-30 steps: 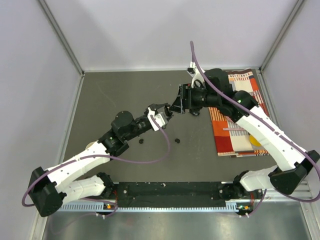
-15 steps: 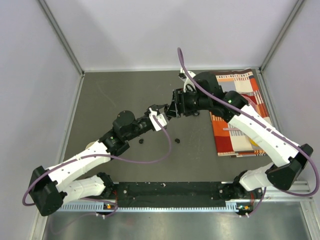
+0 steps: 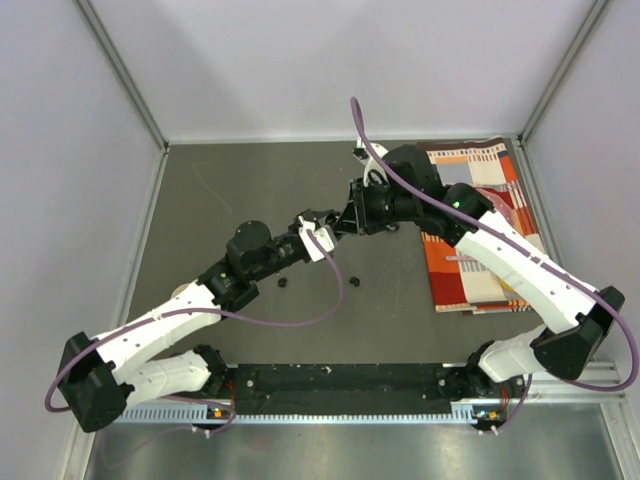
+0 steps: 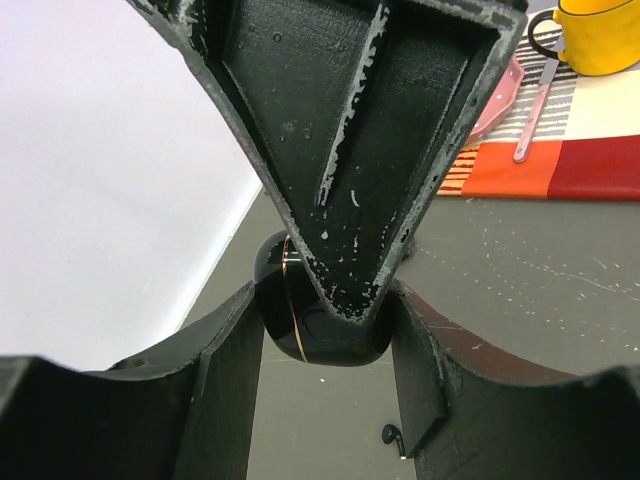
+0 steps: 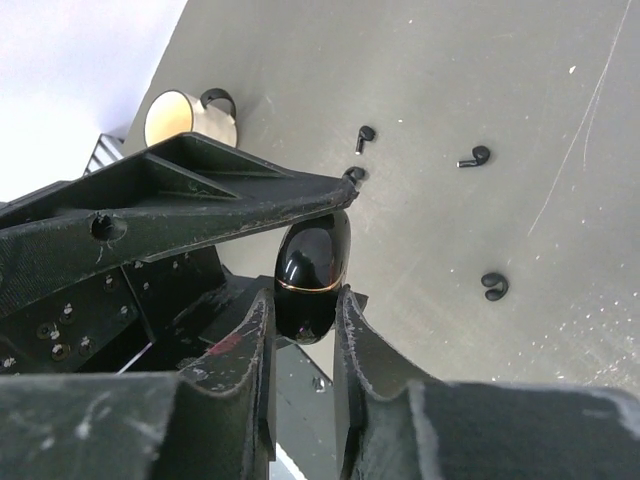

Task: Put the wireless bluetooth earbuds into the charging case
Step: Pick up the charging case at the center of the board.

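The charging case, a glossy black oval pod with a thin gold seam, hangs in the air above the table. My left gripper is shut on it, with the case squeezed between the fingers. My right gripper is shut on the same case from the opposite side, and one of its fingers fills the top of the left wrist view. The two grippers meet at mid-table. Several tiny black earbuds lie loose on the grey table below; two earbuds show from above.
An orange striped cloth lies at the right with a yellow mug and a pink utensil on it. A cream mug stands near the left arm. Walls enclose the table on three sides.
The right arm has edged left beside the left gripper, and its jaws have closed onto the case. The left arm has stayed still with the case in its grip.
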Available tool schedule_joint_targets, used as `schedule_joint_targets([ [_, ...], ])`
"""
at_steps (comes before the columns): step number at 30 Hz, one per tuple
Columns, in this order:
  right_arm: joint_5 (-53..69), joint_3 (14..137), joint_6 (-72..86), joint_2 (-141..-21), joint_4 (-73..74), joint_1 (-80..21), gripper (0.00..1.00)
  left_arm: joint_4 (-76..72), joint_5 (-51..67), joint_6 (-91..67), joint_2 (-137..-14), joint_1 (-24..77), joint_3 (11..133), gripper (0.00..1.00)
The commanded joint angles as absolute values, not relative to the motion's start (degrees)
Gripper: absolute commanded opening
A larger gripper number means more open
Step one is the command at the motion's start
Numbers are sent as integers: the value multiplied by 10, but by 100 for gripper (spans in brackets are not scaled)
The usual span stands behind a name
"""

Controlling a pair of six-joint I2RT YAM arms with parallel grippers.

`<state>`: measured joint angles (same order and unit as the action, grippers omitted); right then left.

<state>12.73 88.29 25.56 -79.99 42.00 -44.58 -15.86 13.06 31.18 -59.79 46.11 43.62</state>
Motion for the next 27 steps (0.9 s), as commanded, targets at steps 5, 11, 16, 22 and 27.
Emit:
schedule_joint_targets([
  [5,105,872,254,-792,375,-448,0,-225,154,280,-581,467,448,21],
  [11,102,850,263,-777,345,-445,0,-250,147,236,-567,467,431,65],
  [16,116,842,272,-776,331,-434,0,-258,145,218,-551,466,420,84],
  [22,138,822,286,-762,308,-399,0,-230,107,189,-520,466,407,99],
  [27,172,790,291,-739,289,-339,0,-189,63,135,-476,463,395,99],
])
